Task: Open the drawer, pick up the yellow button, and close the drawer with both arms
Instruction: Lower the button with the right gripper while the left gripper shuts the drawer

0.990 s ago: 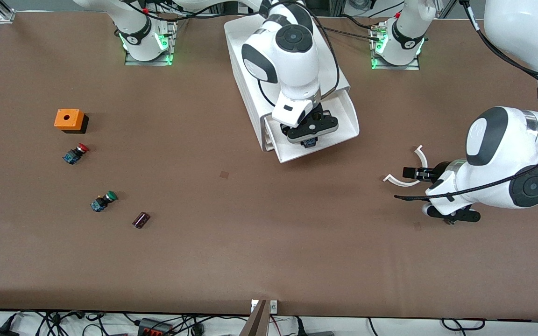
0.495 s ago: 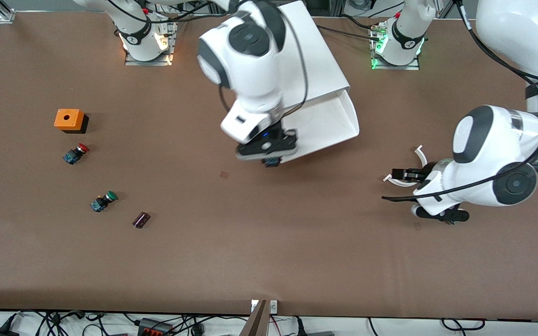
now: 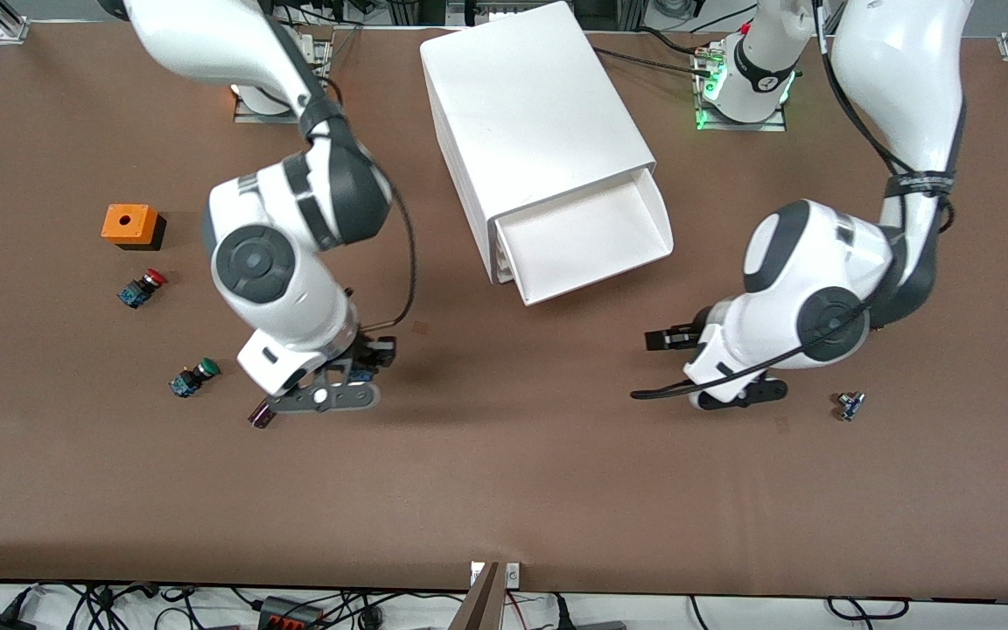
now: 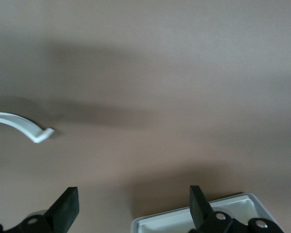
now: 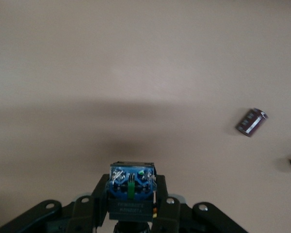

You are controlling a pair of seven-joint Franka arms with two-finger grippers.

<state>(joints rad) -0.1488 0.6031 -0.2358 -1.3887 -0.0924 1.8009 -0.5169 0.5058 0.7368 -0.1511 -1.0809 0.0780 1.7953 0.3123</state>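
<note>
While the right gripper (image 3: 362, 369) hangs high over the bare brown surface (image 3: 504, 490), toward the right arm's end, its fingers are pressed together on the blue base block of the small push button (image 5: 132, 187). The cap cannot be seen from either view, so I cannot confirm its colour. The hold is only on the block, and I think the button may tip or roll if it is released from too high. A small dark cylinder (image 3: 263, 413) lies just beside this gripper, and a green-capped button (image 3: 193, 376) is near. A careless descent could knock either of them, or leave the buttons mixed together.

The shallow white plastic top drawer (image 3: 591, 236) stands pulled out of the large white boxy cabinet (image 3: 530, 105), and its tray looks empty. It is not yet closed. The left gripper (image 3: 657, 339) is beside the drawer front, nearer to the front camera, with its fingers (image 4: 68, 209) spread wide apart and holding nothing. In my judgement, the main risk is in the push. The cabinet sits at an angle and nothing holds it, so pressure on one corner may turn or slide the whole cabinet, or jam the drawer. A thin white curved piece (image 4: 19, 124) on the surface near that gripper could also be caught.
</note>
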